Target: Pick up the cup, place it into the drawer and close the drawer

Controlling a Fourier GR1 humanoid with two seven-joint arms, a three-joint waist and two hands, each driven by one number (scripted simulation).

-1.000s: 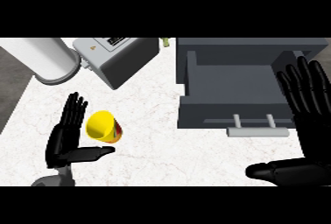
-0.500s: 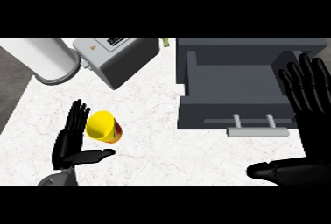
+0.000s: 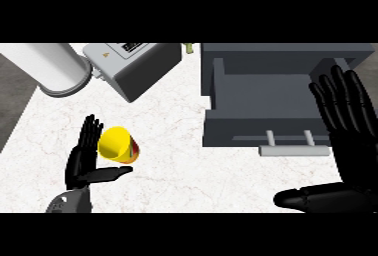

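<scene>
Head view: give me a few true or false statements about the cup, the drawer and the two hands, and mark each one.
1. The yellow cup is on the counter, outside the drawer. True.
2. The drawer is shut. False: it stands open, with its grey inside showing.
3. The left hand is curled round the cup. False: its fingers are straight, and it is close beside the cup on the cup's left.
4. The right hand is open, with its fingers up, at the drawer's right side. True.
5. The cup sits to the right of the drawer. False: it is to the drawer's left.
</scene>
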